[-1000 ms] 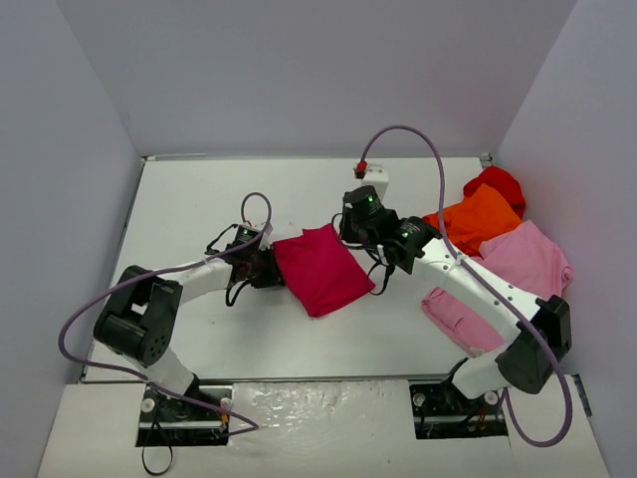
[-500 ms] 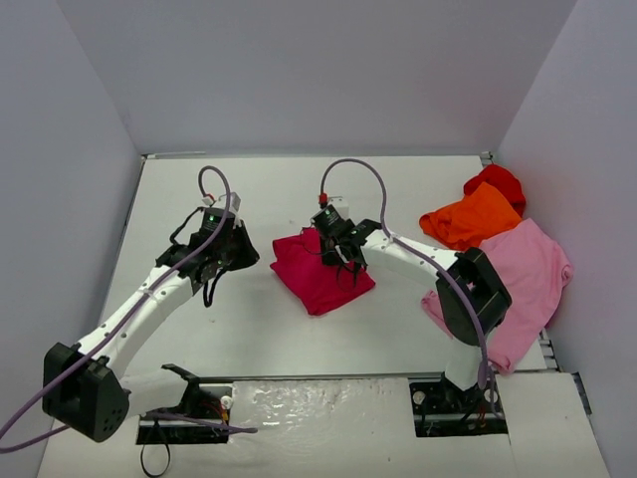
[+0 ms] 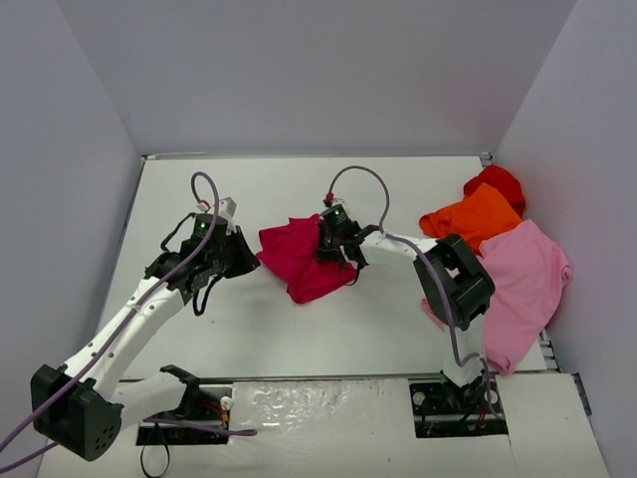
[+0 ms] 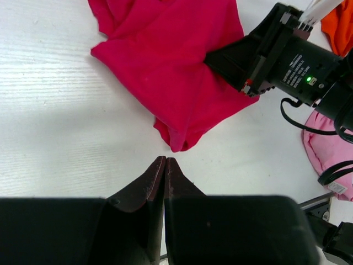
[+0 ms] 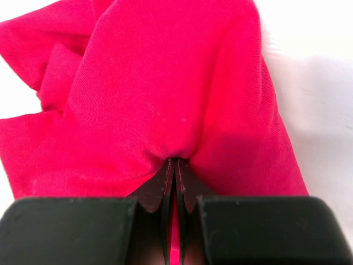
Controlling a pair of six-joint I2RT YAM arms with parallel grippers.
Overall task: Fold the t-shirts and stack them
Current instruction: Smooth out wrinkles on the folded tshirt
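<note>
At the near edge, the arm bases front a stretch of bare table (image 3: 249, 334). Mid-table, the left claw (image 4: 165, 161) is clenched on nothing, tips pressed together. It sits just left of the crimson shirt (image 3: 297, 261) w/ a strip of bare table between, and the shirt's nearest corner lies straight ahead of those tips. The right claw (image 5: 174, 163) is clamped on that shirt at its right side, cloth puckering into the closed jaws, so the right arm has it and the left is the free one close by. The shirt is bunched, not flat. Its long axis runs approx. far-left to near-right, btw the two claws. My read: the next move turns on the left claw opening and going rightward onto the facing edge, so both can spread the cloth. There's open table left of and nearer than the shirt, also toward the far wall. Farther right it's tight: the pink shirt (image 3: 523, 274) drapes by the right edge, w/ the orange shirt (image 3: 476, 217) and red shirt (image 3: 498, 182) beyond it in the far-right corner. I'd steer any drag leftward, away from that pile.
</note>
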